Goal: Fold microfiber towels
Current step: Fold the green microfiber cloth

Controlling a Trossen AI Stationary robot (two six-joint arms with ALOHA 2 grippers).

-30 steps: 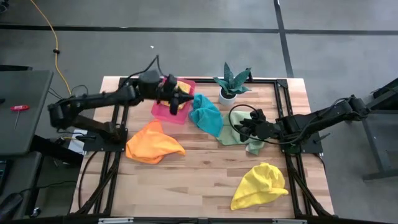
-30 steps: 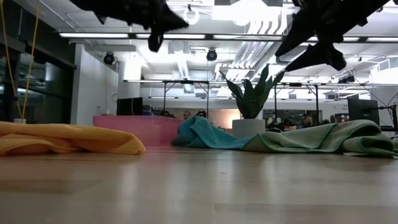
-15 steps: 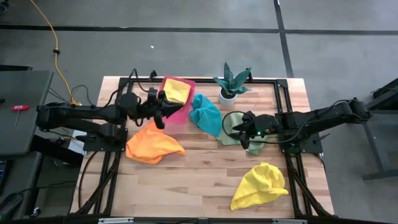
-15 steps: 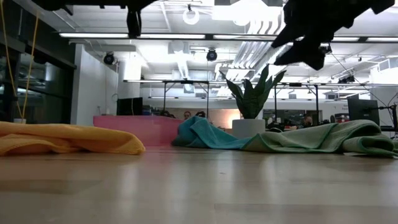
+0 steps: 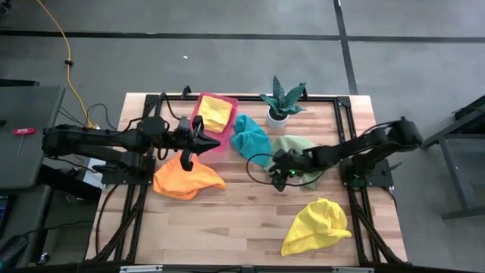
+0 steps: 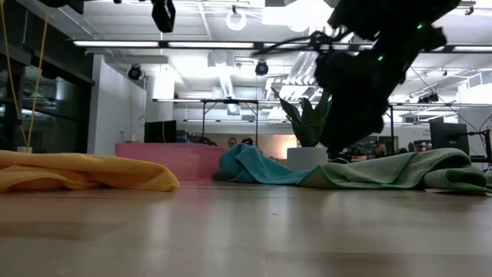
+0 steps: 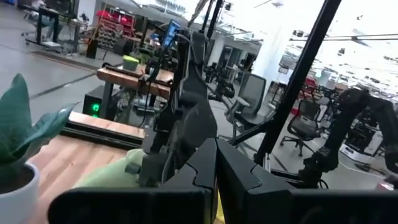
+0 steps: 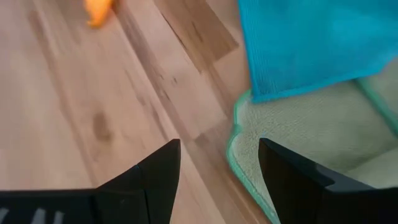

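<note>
Five microfiber towels are seen on the wooden table [image 5: 227, 220] from above. A folded yellow towel [image 5: 215, 112] is held in the pink tray [image 5: 203, 133] at about 11 o'clock from the table's centre. The teal towel [image 5: 248, 137] is lain near 12 o'clock, with the light green towel [image 5: 299, 145] touching it toward 2 o'clock, its edge partly covered by the teal one. The orange towel [image 5: 187, 177] is crumpled at 9 o'clock, and the second yellow towel [image 5: 316, 225] is heaped at 4 o'clock. A potted plant [image 5: 281, 99] is placed at the far edge, near 1 o'clock.

The left gripper [image 5: 213, 142] is held above the table between the tray and the orange towel, its fingers pressed together and nothing carried. The right gripper [image 5: 277, 175] is lowered at the near edge of the light green towel, its fingers [image 8: 158, 171] half open over the towel's hem and bare wood, with nothing grasped.
</note>
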